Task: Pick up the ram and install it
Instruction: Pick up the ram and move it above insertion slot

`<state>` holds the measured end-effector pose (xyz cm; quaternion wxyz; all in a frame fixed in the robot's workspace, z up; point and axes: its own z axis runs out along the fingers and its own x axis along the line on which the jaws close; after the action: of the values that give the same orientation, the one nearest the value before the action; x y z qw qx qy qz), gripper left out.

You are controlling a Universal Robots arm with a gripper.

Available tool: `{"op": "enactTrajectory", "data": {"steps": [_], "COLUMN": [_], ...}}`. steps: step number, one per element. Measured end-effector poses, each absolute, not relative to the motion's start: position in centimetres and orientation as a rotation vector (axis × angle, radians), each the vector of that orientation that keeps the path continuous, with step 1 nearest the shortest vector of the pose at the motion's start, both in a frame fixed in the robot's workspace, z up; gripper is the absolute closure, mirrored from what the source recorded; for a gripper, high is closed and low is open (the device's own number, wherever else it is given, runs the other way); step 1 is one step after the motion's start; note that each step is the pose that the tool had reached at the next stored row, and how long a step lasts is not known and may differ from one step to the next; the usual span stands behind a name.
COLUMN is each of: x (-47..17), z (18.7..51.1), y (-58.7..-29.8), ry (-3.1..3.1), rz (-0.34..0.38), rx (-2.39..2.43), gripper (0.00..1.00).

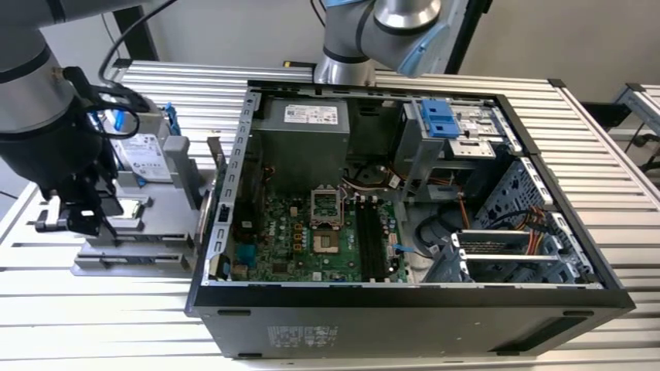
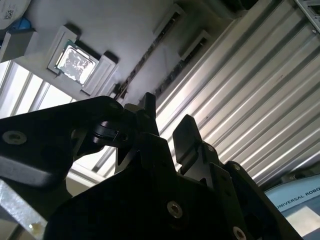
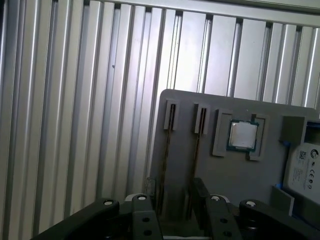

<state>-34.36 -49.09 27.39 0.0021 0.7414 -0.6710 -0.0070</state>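
**Pincer (image 3: 173, 195) open above the ram (image 3: 167, 160)**

The ram stands on edge in a slot near the grey holder's (image 3: 230, 180) corner, presenting flat faces for pinching. The pincer hangs just above, jaws apart, empty.

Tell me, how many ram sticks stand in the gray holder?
2. One ram stick sits nearer the gray holder's edge, the other nearer the square chip. None looks hidden.

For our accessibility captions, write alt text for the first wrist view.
The gripper, its black fingers apart and empty, hangs over a gray fixture plate on a ribbed metal table. Slots in the plate hold a thin ram stick and a second stick, beside a square processor chip and a white-labelled drive.
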Motion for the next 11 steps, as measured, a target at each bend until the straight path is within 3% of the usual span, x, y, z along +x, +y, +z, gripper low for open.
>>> {"op": "enactTrajectory", "data": {"steps": [11], "x": [-34.4], "z": [25.8], "y": [-49.1], "ry": [-2.106], "rz": [-0.021], "rx": [2.324], "gripper": [0.00]}}
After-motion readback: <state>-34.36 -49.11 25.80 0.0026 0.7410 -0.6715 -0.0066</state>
